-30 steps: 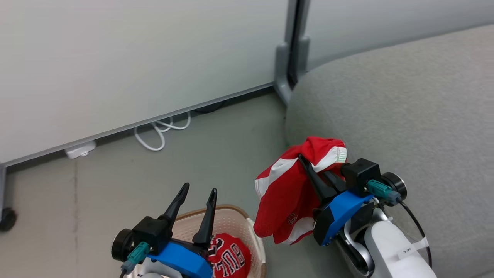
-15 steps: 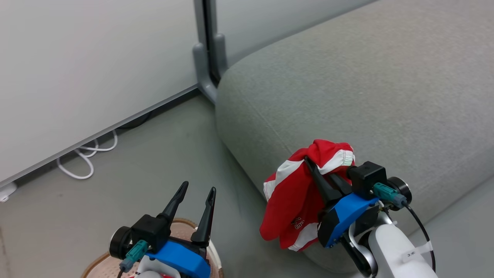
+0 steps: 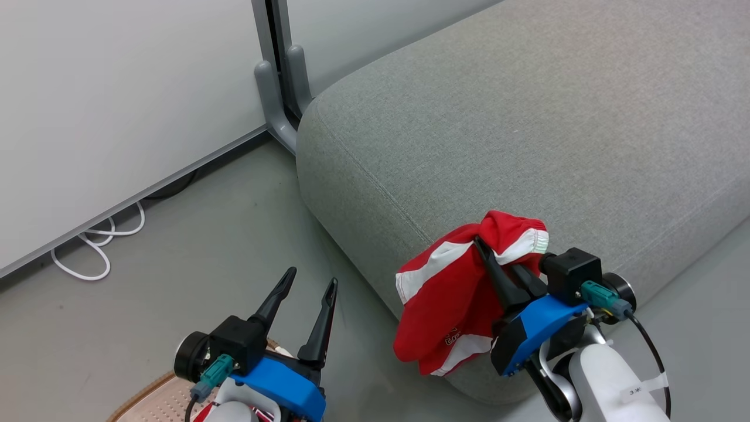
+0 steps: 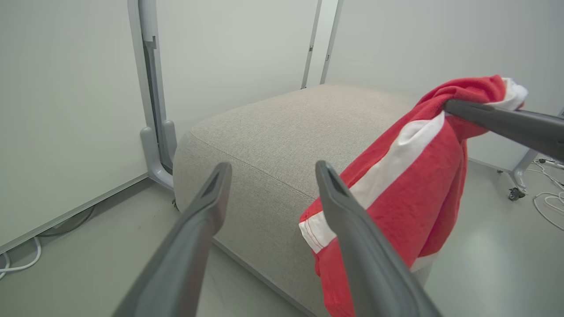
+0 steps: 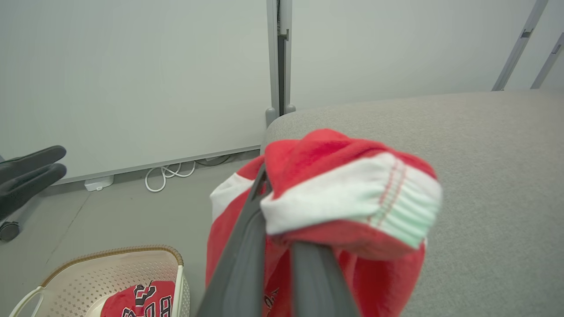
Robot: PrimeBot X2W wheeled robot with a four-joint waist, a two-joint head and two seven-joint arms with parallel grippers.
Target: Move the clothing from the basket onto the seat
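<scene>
My right gripper (image 3: 486, 249) is shut on the waistband of the red shorts (image 3: 445, 305), which have white stripes. The shorts hang in front of the near corner of the light-grey seat (image 3: 527, 117). In the right wrist view the shorts (image 5: 352, 193) bunch over my fingers, with the seat (image 5: 493, 154) behind. My left gripper (image 3: 312, 276) is open and holds nothing, above the basket (image 3: 146, 392) at the bottom edge. The basket (image 5: 132, 253) holds the red jersey (image 5: 141, 299) with its black-and-white lettering. In the left wrist view the shorts (image 4: 405, 176) hang to the right of my open left fingers (image 4: 207, 207).
A grey partition post (image 3: 275, 88) stands at the seat's far-left corner against pale wall panels. A white cable (image 3: 99, 258) loops on the grey floor along the wall. A white power block (image 5: 99, 182) and a caster wheel (image 5: 9, 231) sit by the wall.
The head camera has swung right: the seat now takes up more of the view and the basket has slid to the bottom-left edge. My right gripper keeps hold of the shorts.
</scene>
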